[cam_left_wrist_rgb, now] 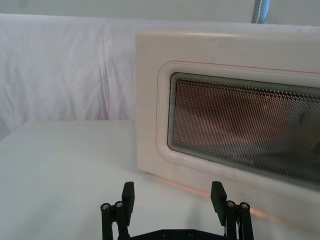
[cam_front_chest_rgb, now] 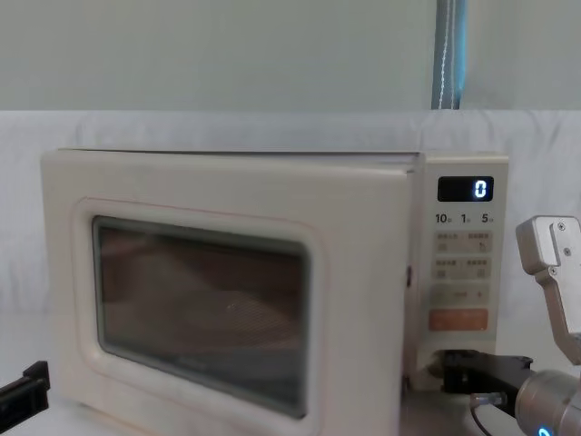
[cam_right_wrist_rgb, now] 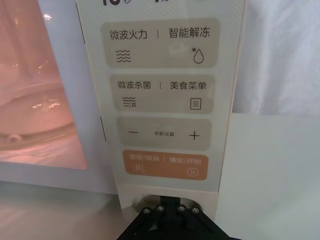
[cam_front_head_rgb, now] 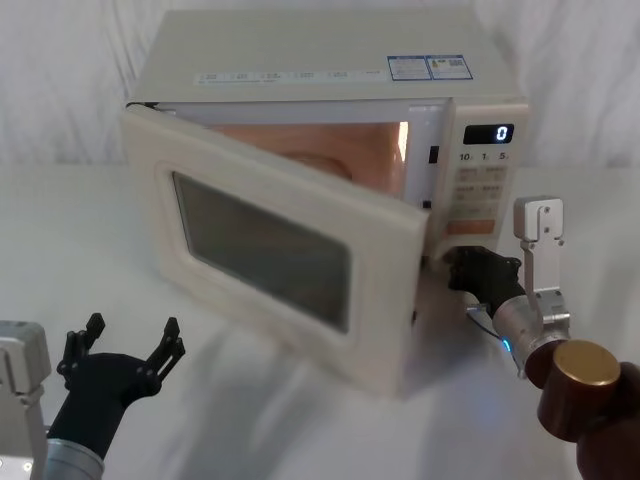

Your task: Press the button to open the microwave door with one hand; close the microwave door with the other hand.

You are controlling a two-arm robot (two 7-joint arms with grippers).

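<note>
Large cream microwave door [cam_front_head_rgb: 270, 250] with dark window ajar, cavity lit | blue-lit black right gripper [cam_front_head_rgb: 462, 270] at wide cream button, jaw state unclear | black left gripper [cam_front_head_rgb: 125, 345] low before the door, jaws wide

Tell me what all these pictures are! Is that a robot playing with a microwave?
Yes! It is a robot with two arms, and four cameras looking at the same moment. One camera sits on its head, one on its chest, and one on each wrist.

On the white table stands a cream microwave. Its door is swung open, and the inside glows pinkish.

The right gripper, the one with a blue light, is down at the bottom of the button panel, where the opening button is. I cannot tell how its jaws stand.

The left gripper waits low in front of the door with its jaws open, holding nothing. It looks ready to pull the door wider open.
</note>
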